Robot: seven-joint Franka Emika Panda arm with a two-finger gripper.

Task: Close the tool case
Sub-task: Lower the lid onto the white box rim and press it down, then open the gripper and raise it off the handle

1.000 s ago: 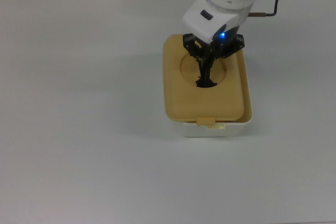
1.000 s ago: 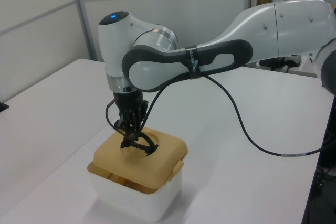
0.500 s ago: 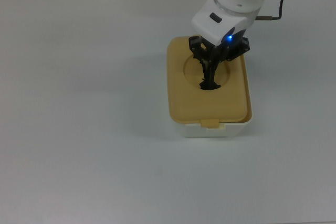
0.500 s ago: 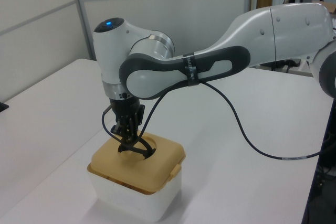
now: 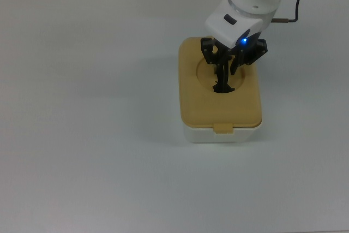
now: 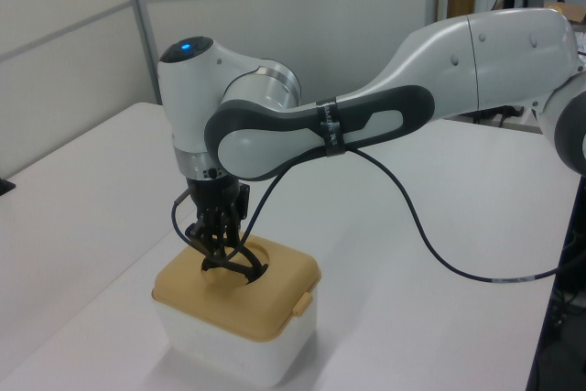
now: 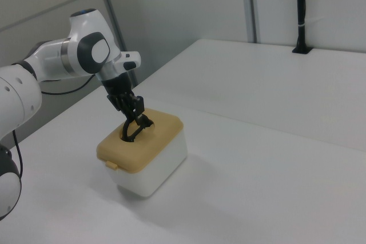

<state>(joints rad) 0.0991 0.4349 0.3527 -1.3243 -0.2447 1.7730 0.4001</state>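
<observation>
Our arm [image 6: 366, 116] reaches low across the table [image 5: 82, 107], wrist turned straight down. Our gripper [image 5: 223, 84] points downward with a blue light lit on its body, its black fingers [image 6: 215, 249] partly open.

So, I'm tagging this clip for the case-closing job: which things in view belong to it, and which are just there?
Part of the job:
- white tub of the tool case
- tan lid resting on the tub
- black handle in the lid's round recess
- gripper at that handle

Just there:
- white table
- black cable hanging from the arm
- black post at the table's far edge
</observation>
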